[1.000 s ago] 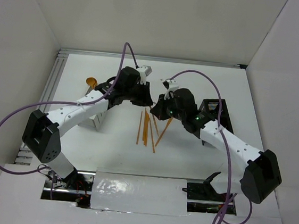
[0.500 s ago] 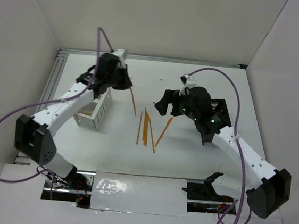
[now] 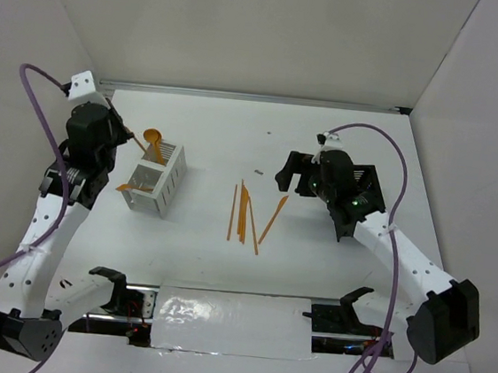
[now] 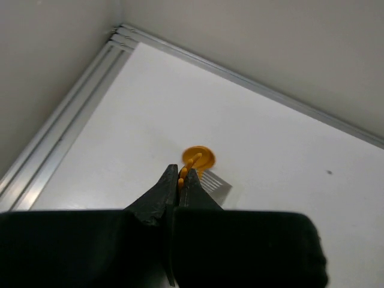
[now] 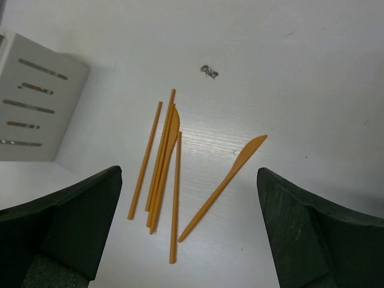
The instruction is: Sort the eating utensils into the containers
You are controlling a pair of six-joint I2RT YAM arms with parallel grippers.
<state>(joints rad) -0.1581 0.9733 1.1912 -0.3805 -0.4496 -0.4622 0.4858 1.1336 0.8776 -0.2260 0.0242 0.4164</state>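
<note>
My left gripper hangs just left of the white container, shut on a thin orange utensil whose end shows between the fingertips. An orange spoon stands in that container, and another orange piece pokes out of its near end. Several orange utensils lie in a loose bundle mid-table, with a knife slanting to their right. My right gripper hovers open above them with nothing between its fingers. The black container sits partly under the right arm.
An aluminium rail runs along the table's back edge and another down the left side. White walls close in the back and both sides. A small dark speck lies beyond the bundle.
The left arm swung left from the table's middle, carrying its orange utensil to the white container's far-left side. The right gripper opened and drew back to the right.
</note>
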